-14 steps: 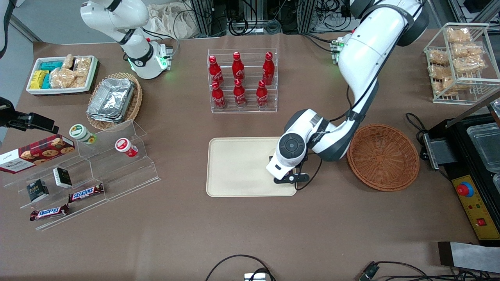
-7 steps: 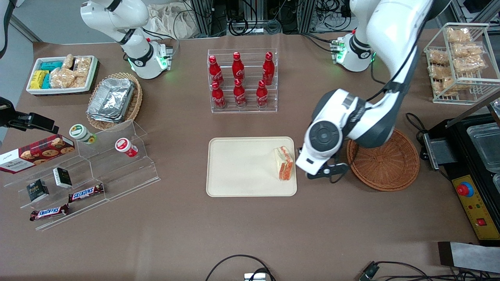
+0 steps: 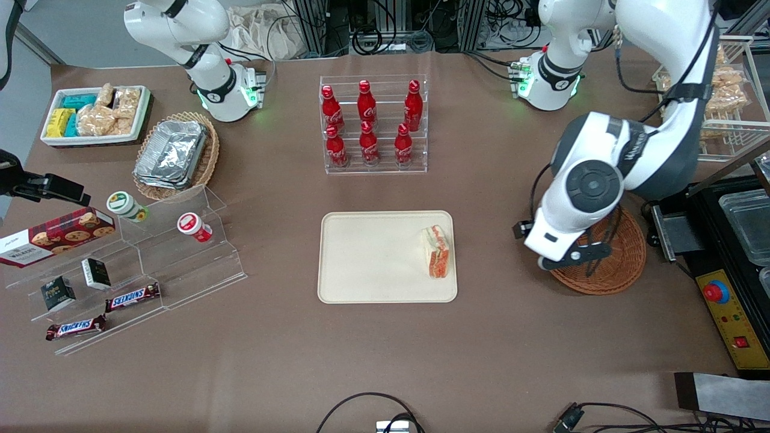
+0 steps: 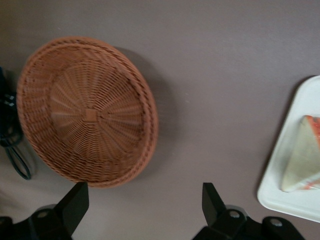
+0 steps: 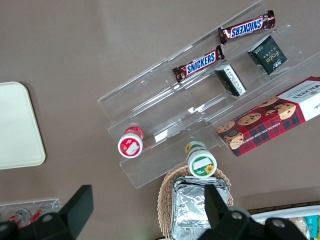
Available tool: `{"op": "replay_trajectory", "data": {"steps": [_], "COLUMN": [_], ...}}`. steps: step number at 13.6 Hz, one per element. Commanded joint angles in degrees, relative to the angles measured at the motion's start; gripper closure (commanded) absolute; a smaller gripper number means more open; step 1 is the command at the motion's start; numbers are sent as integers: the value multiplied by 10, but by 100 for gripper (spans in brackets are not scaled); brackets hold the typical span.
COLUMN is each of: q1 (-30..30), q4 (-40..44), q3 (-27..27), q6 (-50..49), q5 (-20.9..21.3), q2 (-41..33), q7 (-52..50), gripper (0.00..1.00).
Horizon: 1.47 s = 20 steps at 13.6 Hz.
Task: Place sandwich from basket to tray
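Tool (image 4: 145, 210) w/ fingers (image 4: 75, 200) spread apart, nothing between them, hanging above the surface (image 3: 385, 361) just beside the basket (image 3: 607, 264), between it and the tray (image 3: 373, 258). Sandwich (image 3: 437, 251) lies on its side on the tray, at the short edge nearest the basket, filling face toward the front cam; clear of the tool, not touching it. Basket looks bare inside in wrist view. Judgement: placement done, step in hand = retreat/park. To do it well: go up and away w/ fingers apart, keep the path off the tray rim so the wedge isn't nudged, and keep the elbow clear of the wire rack of bagged snacks (image 3: 722, 90) at the working arm's end, since forearm already overlaps it in front view. No need to re-grip; sandwich sits fully inside the rim as far as I can tell. Hidden/unclear: front view, wrist housing covers much of the basket and the fingers themselves; tool height above surface can't be read. Wrist view cuts off most of the tray and one corner of the sandwich (image 4: 302, 167); whether it leans on the rim — can't tell.
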Motion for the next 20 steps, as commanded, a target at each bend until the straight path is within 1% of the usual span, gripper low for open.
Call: {"op": "replay_trajectory", "data": {"steps": [1,2,4,7,10,13,14,15,16,17,18,20], "q1": [52,63,73,73,72,72,70,58,22,3,1,2], "q4": [-84,-88,-87,-85,-71,-70,-70,-70,-68,-62,-50,-38], "q3": [-5,-4,-4,-3,-3,-3,6,35,68,98,113,128], "q6": [49,54,54,37,20,1,2,0,-2,-17,-37,-44], "q5": [-5,-11,-20,-24,-46,-49,-69,-88,-93,-93,-93,-93], "q2": [-69,-79,-85,-115,-122,-150,-165,-178,-185,-189,-189,-187], "q7": [75,94,98,97,98,99,100,110,135,162,185,235], "gripper": [0,0,0,0,0,0,0,0,0,0,0,0]}}
